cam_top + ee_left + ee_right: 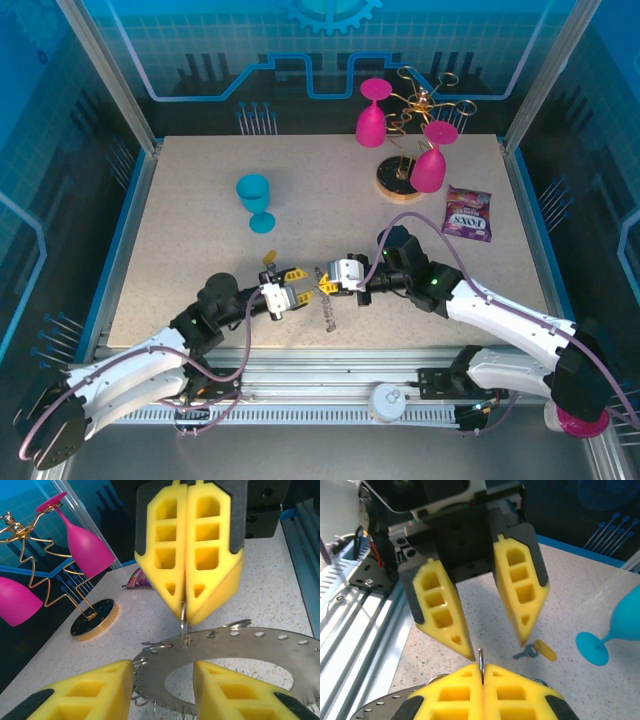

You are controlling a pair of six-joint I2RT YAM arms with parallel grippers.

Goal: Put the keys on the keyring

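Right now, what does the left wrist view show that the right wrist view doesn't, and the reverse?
Left wrist view's own: two pink goblets hung on the gold wire stand, and a candy packet behind. Right wrist view's own: the yellow key lying on the table and the blue goblet's foot. Shared: the right pincer shut on a thin wire loop of the keyring, and the left pincer open, facing it.

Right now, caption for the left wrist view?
Right gripper pinches a wire loop on the keyring; left gripper open in foreground.
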